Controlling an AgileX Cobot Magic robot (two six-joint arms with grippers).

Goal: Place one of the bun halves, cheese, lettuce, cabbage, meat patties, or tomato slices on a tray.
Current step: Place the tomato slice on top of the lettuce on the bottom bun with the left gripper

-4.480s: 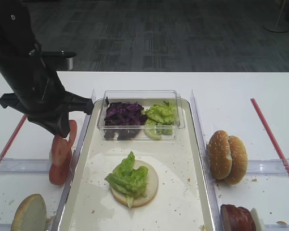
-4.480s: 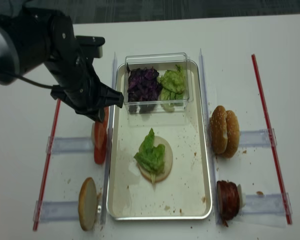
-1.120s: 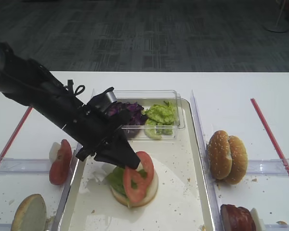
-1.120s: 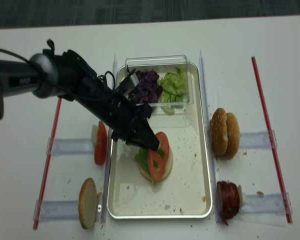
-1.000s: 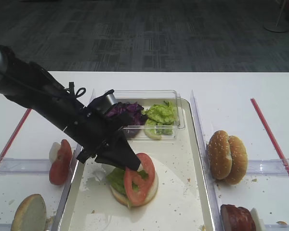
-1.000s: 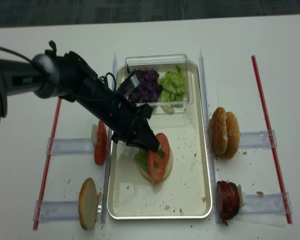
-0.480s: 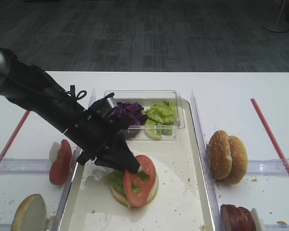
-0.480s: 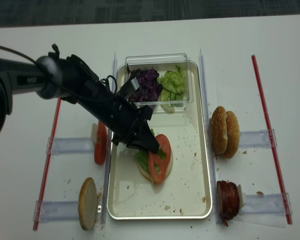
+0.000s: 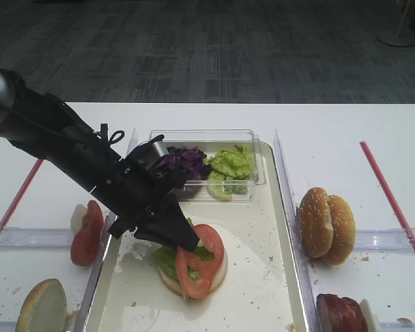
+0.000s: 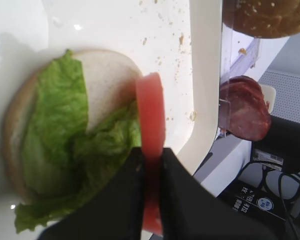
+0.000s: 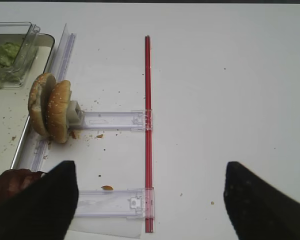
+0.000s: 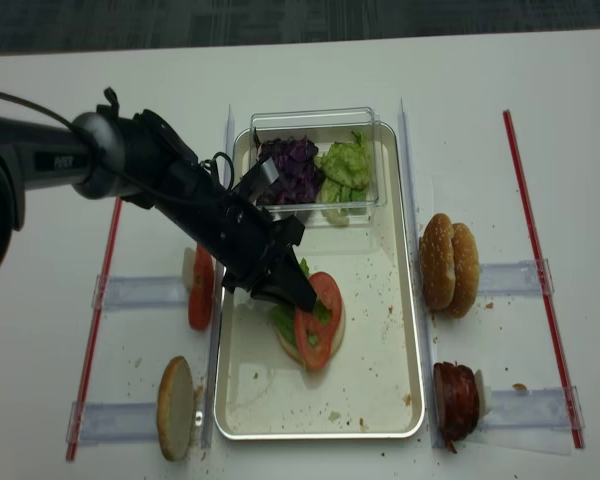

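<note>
My left gripper (image 9: 187,242) (image 12: 298,298) (image 10: 151,152) is shut on a red tomato slice (image 9: 197,261) (image 12: 315,322) (image 10: 151,107), gripping its edge. The slice hangs tilted over a bun half (image 9: 218,266) (image 10: 107,80) that lies cut face up on the tray (image 9: 290,242) (image 12: 417,330), with green lettuce (image 9: 167,259) (image 10: 65,115) on top. Whether the slice touches the lettuce I cannot tell. My right gripper (image 11: 149,167) is open and holds nothing, hovering over the table right of the tray.
A clear box at the tray's far end holds purple cabbage (image 9: 180,160) and lettuce (image 9: 229,164). On the left rack stand more tomato slices (image 9: 88,232), with a bun half (image 9: 41,306) nearer the front. Right of the tray are bun halves (image 9: 325,225) (image 11: 50,112) and meat patties (image 9: 339,312).
The left gripper took a tomato slice from the left rack and carried it over the tray. In the last second it sank slightly toward the lettuce-topped bun.
</note>
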